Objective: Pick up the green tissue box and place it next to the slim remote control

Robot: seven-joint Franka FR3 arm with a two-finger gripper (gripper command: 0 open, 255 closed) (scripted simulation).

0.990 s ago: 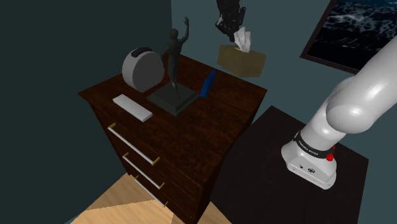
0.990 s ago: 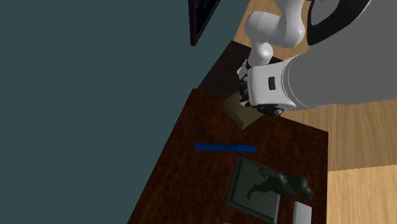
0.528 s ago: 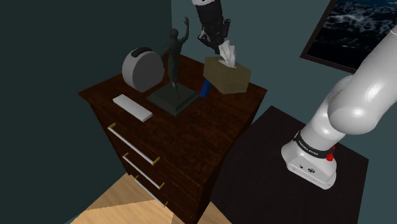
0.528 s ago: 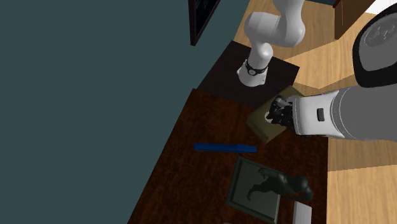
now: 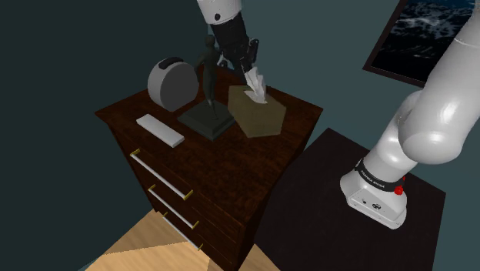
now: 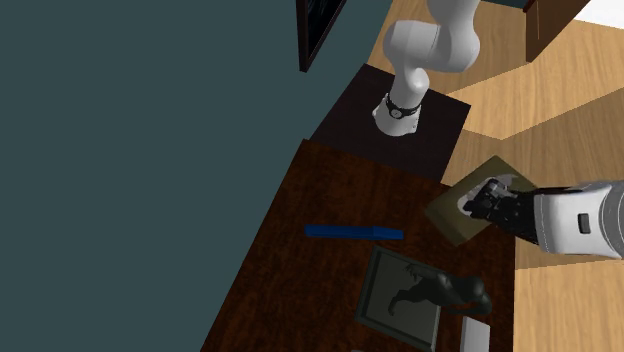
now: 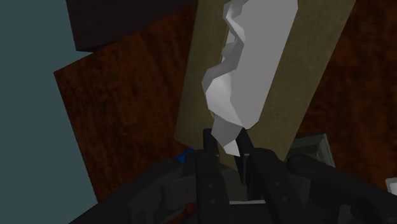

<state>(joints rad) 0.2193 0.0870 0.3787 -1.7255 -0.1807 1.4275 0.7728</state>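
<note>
Plainly, the coming move turns on where the slim remote (image 5: 160,129) lies from the carried box. The black gripper (image 5: 248,65) sits at the upper middle of the shoulder view. Its two fingers (image 7: 208,168) are pinched close together on the white tissue (image 7: 245,70) that sticks out of the tissue box (image 5: 258,113), which reads olive-brown rather than bright green. The box seems to hang from that tuft over the dark wooden dresser (image 5: 231,165), just beside the base of the dark statue (image 5: 209,73). Whether its underside touches the top cannot be told.

The remote, a pale flat bar, rests on the dresser left of centre in the shoulder view. It is down and to the left of the box, and the statue's square base stands between the two. Its long axis runs from upper left to lower right in that frame, roughly along the dresser's near edge. In the wrist view the box's long axis stretches away from the fingertips, a little tilted.

The carry therefore probably has to pass over or around the statue's base toward the lower left. The box would then want turning so that its long side comes down alongside the remote, near it but not on it. A hold on tissue alone looks weak, so the box may swing or slip free.
</note>
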